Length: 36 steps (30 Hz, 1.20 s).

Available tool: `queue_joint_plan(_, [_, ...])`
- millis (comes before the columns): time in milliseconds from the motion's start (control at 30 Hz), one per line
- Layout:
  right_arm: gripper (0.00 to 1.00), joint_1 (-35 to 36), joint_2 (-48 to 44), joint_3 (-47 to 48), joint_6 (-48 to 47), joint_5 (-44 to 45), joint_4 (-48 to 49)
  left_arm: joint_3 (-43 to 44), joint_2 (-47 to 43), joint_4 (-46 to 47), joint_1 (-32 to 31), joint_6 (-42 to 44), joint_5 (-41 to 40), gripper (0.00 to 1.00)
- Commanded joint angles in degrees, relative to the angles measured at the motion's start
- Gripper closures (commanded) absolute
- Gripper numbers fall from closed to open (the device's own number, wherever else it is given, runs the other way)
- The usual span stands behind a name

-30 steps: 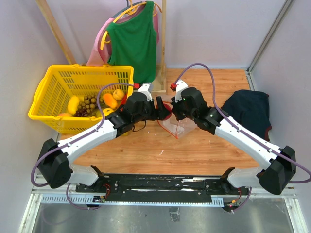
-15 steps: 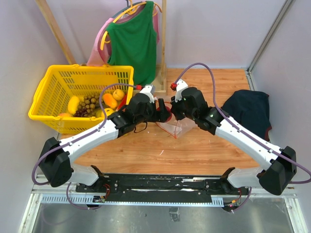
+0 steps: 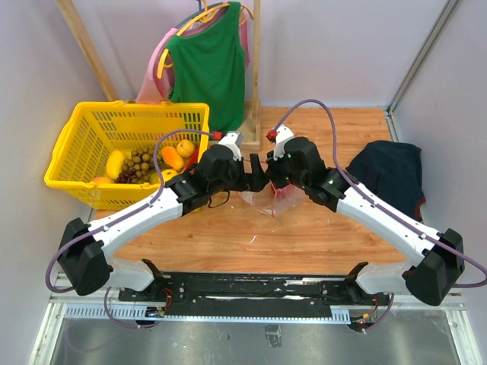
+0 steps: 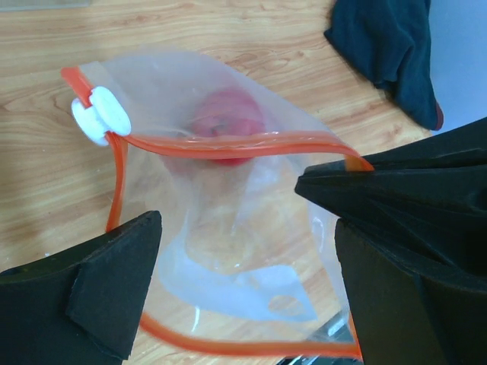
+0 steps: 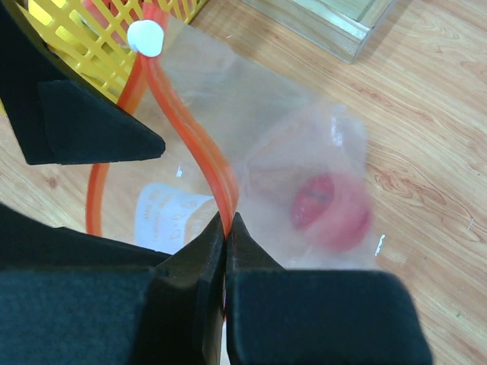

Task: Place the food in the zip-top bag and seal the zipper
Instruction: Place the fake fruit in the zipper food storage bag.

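The clear zip-top bag (image 3: 272, 199) hangs between both grippers above the wooden table. In the left wrist view the bag (image 4: 228, 228) gapes open, with a red toy fruit (image 4: 227, 125) inside, the orange zipper (image 4: 228, 144) round its mouth and a white slider (image 4: 99, 120) at the left end. My right gripper (image 5: 227, 228) is shut on the zipper strip (image 5: 190, 137); the red fruit (image 5: 331, 205) shows blurred through the plastic. My left gripper (image 4: 247, 289) is open, its fingers on either side of the bag's mouth. More toy food (image 3: 171, 156) lies in the yellow basket (image 3: 76, 144).
A dark navy cloth heap (image 3: 392, 171) lies at the right. A green shirt (image 3: 209, 61) hangs on a wooden rack behind the bag. The rack's base (image 5: 327, 23) and the basket (image 5: 99, 30) are close behind the bag.
My left gripper has opened wider, beside the right gripper at the bag's mouth. The bag has shifted slightly and hangs lower and more crumpled.
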Motion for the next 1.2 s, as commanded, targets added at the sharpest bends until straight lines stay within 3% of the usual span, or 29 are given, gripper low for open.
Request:
queue_joint_plan(0, [0.99, 0.51, -1.02, -0.73, 0.75, -0.66, 0.98, 3.78, -3.67, -0.47, -0.50, 1.48, -1.56, 0.01])
queue_joint_plan(333, [0.99, 0.18, -1.05, -1.34, 0.65, -0.30, 1.04, 9.25, -7.88, -9.03, -0.50, 5.46, -7.06, 0.01])
queue_joint_plan(567, [0.99, 0.15, -1.11, -1.58, 0.48, -0.29, 1.09, 13.14, -10.67, -15.94, 0.67, 8.60, -15.59, 0.01])
queue_joint_plan(800, [0.99, -0.11, -1.08, -1.78, 0.40, -0.22, 0.91, 13.36, -13.74, -21.22, 11.95, 9.75, -13.34, 0.01])
queue_joint_plan(1167, [0.99, -0.44, -0.83, -1.65, 0.09, -0.31, 0.62, 8.24, -15.30, -20.60, 30.70, 12.34, -4.27, 0.02])
